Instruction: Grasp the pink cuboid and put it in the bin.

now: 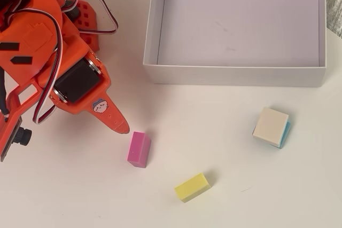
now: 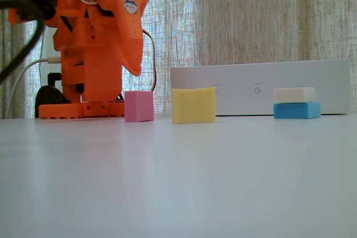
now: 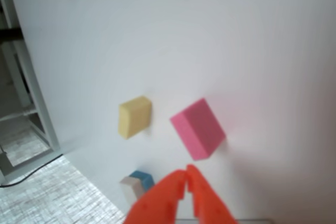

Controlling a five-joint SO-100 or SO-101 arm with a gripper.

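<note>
The pink cuboid point(image 1: 139, 149) lies on the white table, below and left of the bin in the overhead view. It also shows in the fixed view point(image 2: 139, 106) and the wrist view point(image 3: 199, 128). My orange gripper point(image 1: 122, 126) is shut and empty. Its tip hovers just up-left of the cuboid in the overhead view, and in the fixed view point(image 2: 135, 71) it hangs a little above the cuboid's top. In the wrist view the fingertips point(image 3: 186, 171) meet, with the cuboid just beyond them. The bin point(image 1: 235, 74) is a shallow white box at the top right, with nothing in it, and stands behind the blocks in the fixed view point(image 2: 262, 87).
A yellow block point(image 1: 192, 187) lies right of and below the pink cuboid. A cream block on top of a blue block point(image 1: 271, 127) sits below the bin's right part. The arm's body and cables point(image 1: 48, 52) fill the upper left.
</note>
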